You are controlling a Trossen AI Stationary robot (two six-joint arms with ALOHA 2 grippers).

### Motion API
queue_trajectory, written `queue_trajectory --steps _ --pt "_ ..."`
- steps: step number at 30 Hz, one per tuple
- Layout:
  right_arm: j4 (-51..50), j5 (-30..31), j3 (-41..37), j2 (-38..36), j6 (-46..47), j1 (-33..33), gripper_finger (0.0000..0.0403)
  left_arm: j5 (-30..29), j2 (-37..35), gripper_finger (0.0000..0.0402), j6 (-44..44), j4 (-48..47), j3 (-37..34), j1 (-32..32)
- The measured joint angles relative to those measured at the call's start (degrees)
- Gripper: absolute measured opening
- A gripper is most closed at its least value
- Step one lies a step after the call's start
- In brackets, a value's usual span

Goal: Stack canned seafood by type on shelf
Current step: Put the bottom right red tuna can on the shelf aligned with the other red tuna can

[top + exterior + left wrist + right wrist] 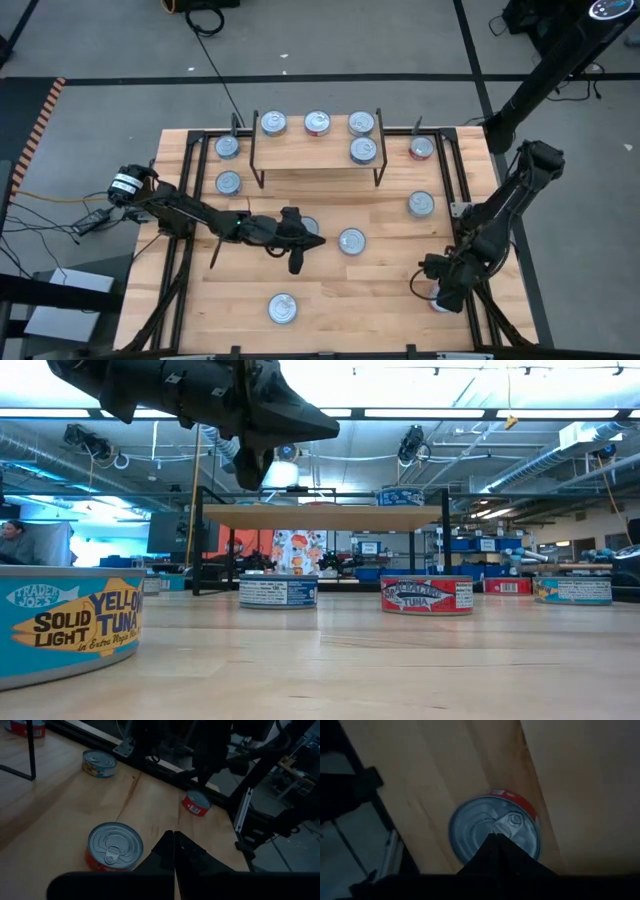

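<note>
Currently both closed, empty: left end effector (296, 262) mid-counter (330, 310), right end effector (443, 296) over red tin (495, 835). Four tins on shelf (315, 150). Risk: descending closed, knocking tin off edge.

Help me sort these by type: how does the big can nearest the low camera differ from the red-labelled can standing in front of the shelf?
The near can has a blue label with dark lettering on yellow reading Solid Light Yellowfin Tuna; the red-labelled can has a red label with a white band reading Tuna. The near can is cut off by the picture's edge; the red-labelled can shows whole. Both stand upright on the table.
</note>
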Motion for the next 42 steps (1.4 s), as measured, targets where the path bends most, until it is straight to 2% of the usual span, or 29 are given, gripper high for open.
queue_trajectory --steps 5,12,16,21,26,29,38,42 --pt "5.6 0.0 -4.0 0.0 -0.5 0.1 0.0001 -0.7 0.0 0.0001 -2.5 -0.2 0.0 0.0" --pt "11.3 2.1 -6.8 0.3 -0.4 -0.5 0.0001 -0.8 0.0 0.0001 -0.8 -1.3 0.0 0.1" --pt "12.8 1.4 -6.7 3.1 -1.6 -2.5 0.0002 2.9 0.0 0.0001 -1.6 -1.8 0.0 0.3" --pt "19.8 2.0 -6.5 7.4 -3.8 -6.0 0.0002 3.9 0.0 0.0001 -1.0 -1.8 0.0 0.3" --pt "27.4 6.3 -6.6 9.6 -5.8 -11.4 0.0002 3.9 0.0 0.0001 0.1 -1.7 0.0 0.3" --pt "29.3 6.5 -6.7 10.3 -9.0 -15.9 0.0002 3.9 0.0 0.0001 0.2 -1.8 0.0 0.3" --pt "26.9 3.3 -4.5 9.2 -23.5 -31.4 0.0004 3.9 0.0 0.0001 0.2 -3.1 0.0 0.3" --pt "24.9 2.3 -0.8 7.3 -24.4 -34.9 0.0021 3.7 0.0 0.0001 0.0 -3.0 0.0 0.3"
